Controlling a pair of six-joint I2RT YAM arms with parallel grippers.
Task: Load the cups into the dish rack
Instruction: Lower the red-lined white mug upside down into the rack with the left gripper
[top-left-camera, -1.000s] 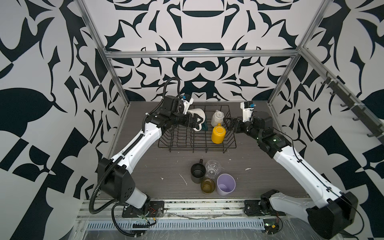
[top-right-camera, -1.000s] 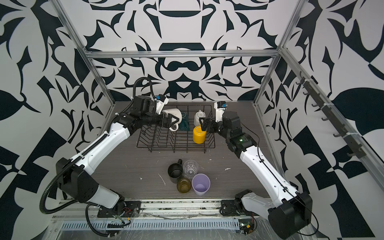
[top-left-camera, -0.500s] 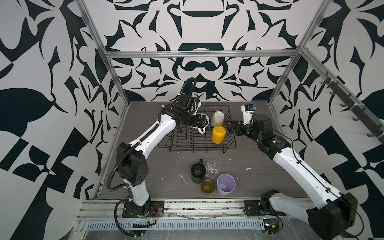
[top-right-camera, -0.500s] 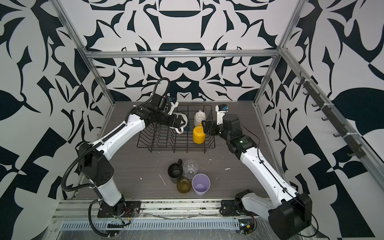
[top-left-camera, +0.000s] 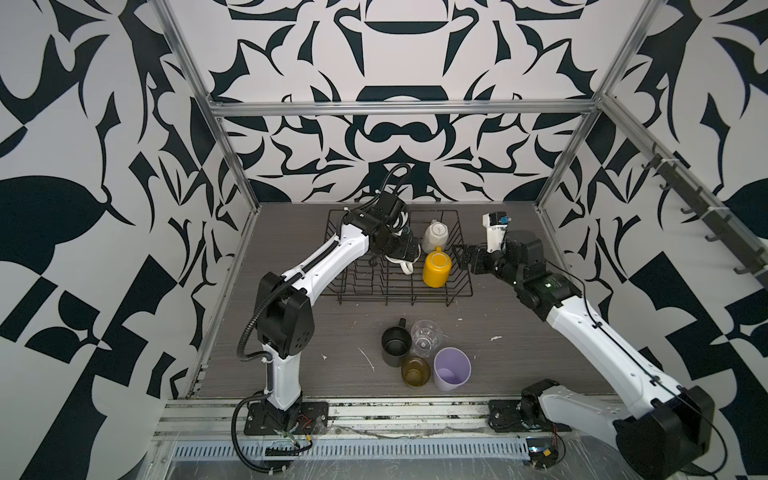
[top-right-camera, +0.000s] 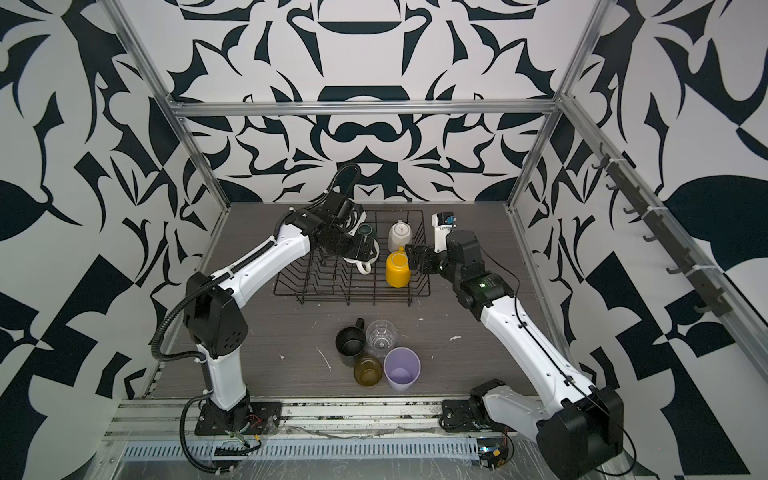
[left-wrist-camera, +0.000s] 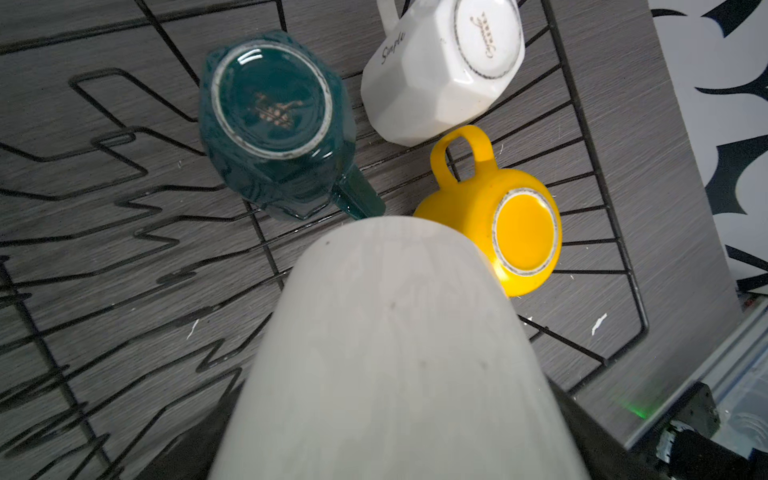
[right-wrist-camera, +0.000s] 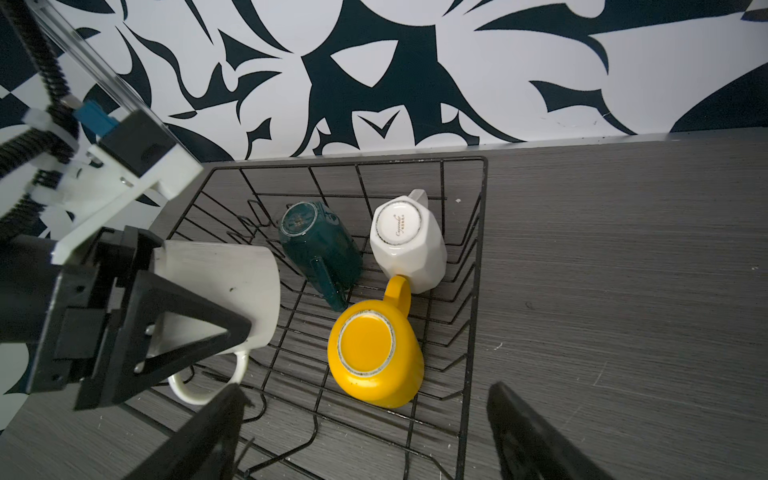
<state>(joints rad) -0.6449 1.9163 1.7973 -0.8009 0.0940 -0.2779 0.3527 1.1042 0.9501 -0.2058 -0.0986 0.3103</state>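
1. My left hand reaches over the black wire dish rack. The rack stands on the grey wood-grain bench, just above the middle of both top views.
2. This hand grips a plain white ceramic mug across its body, the jaws spread wide to span it.
3. The mug lies on its side in my grip, over the middle of the rack, with its handle hanging down toward the wires. I cannot tell whether the handle touches them.
4. Three cups sit in the right part of the rack, all bottom up.
5. The round yellow mug is nearest the front, tilted, just right of the mug I hold.
6. The faceted white mug stands just behind the yellow one, whose handle points at it.
7. The dark teal mug leans to the left of the faceted one and is partly hidden under my left arm in the top views.
8. My right hand hovers at the rack's right edge, beside the yellow mug. Its jaws are wide apart and hold nothing.
9. Four more cups cluster on the bench in the lower middle of the top views, close in front of the rack.
10. These are a black mug, a clear glass, an amber-olive glass and a lilac tumbler, all upright and close together.
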